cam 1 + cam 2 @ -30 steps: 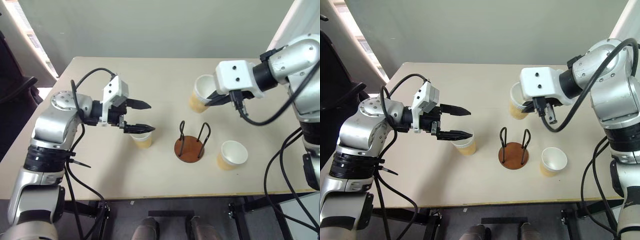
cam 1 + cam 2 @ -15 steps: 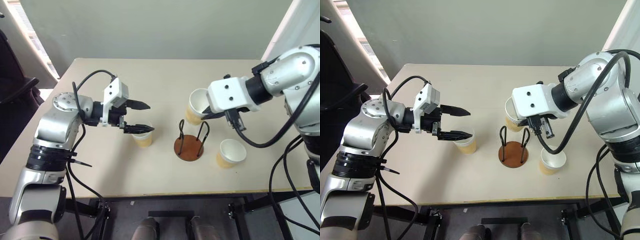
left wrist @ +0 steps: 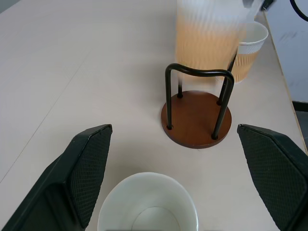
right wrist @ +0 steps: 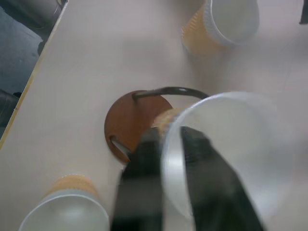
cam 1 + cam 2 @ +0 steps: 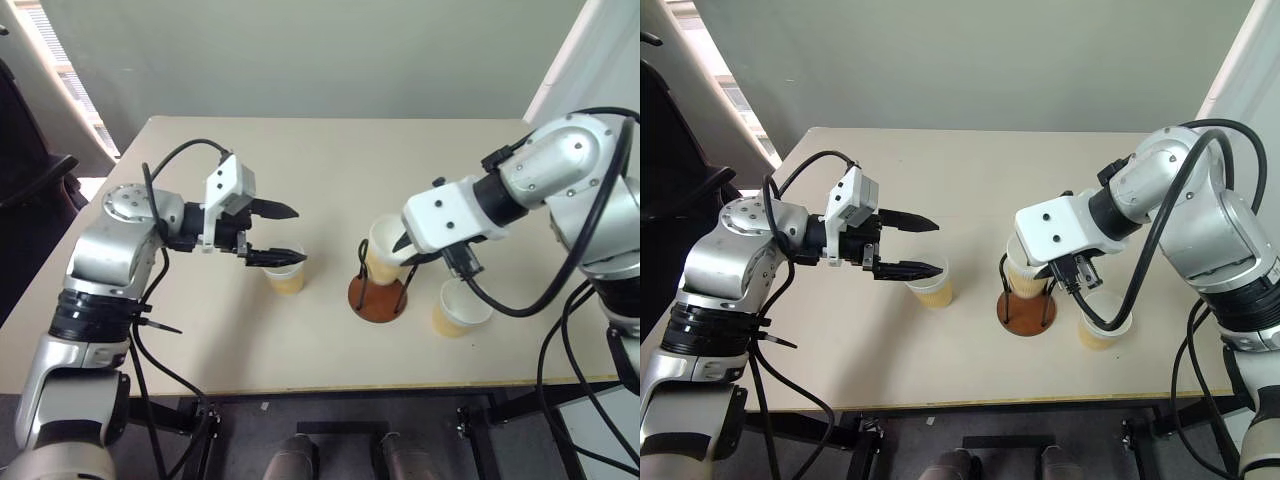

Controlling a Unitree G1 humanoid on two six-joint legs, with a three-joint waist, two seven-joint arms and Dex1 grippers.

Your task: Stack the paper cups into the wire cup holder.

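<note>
Right gripper [image 5: 408,243] pinches the rim of a paper cup [image 5: 381,252], upright axis, hanging directly above the wire cup holder [image 5: 379,293] near the table's [image 5: 300,150] front edge, while the left gripper [image 5: 283,234], fingers spread wide and empty, hovers over another cup [image 5: 284,276].

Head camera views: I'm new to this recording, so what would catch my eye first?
The right hand holds a paper cup by its rim just above the wire cup holder at the middle of the table. The left hand hovers open over a second cup to the holder's left. A third cup stands to its right.
</note>
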